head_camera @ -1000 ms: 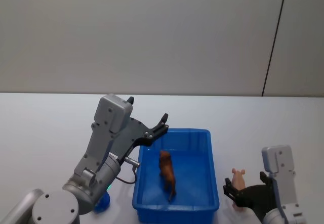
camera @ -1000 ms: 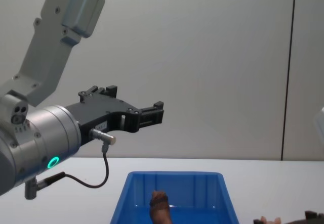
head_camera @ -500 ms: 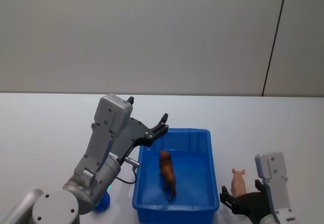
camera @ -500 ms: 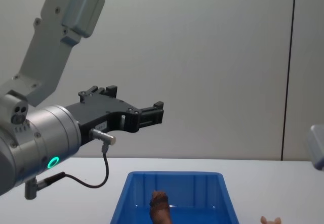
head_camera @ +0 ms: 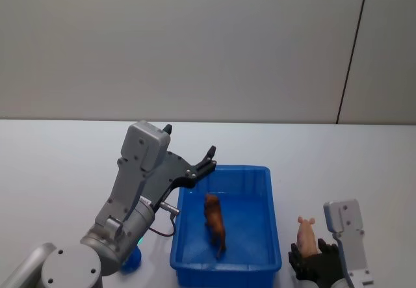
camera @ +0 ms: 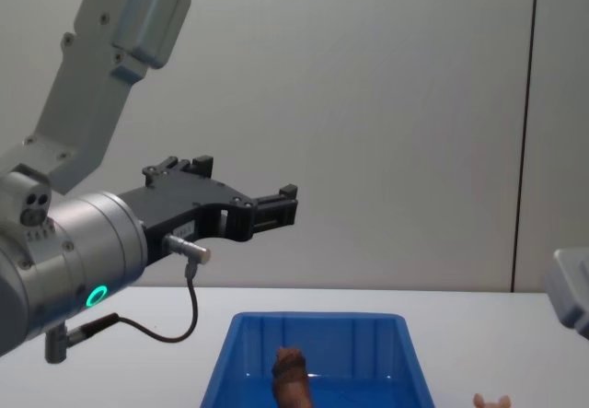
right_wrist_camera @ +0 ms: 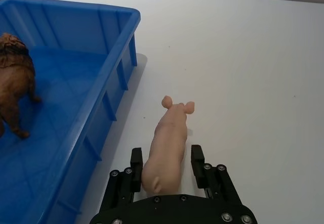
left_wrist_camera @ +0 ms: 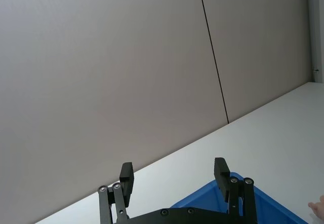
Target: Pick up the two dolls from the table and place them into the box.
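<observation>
Fingers (right_wrist_camera: 135,159) spread, one on each side of the pink pig's (right_wrist_camera: 169,133) hind end, and the right gripper (right_wrist_camera: 166,155) hasn't closed on it. The pig is on the table (right_wrist_camera: 243,57) just right of the box (right_wrist_camera: 76,4). The brown lion (right_wrist_camera: 12,67) stands inside the box. Above the box's far-left corner hovers the left gripper (left_wrist_camera: 173,169), fingers apart, holding nothing.

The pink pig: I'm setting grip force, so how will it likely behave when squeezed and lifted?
The pig looks smooth and rounded, so it may slip from the open right gripper straddling it. It seems small, probably light. Narrow-bodied on the table, it could tip if one finger touches first.
</observation>
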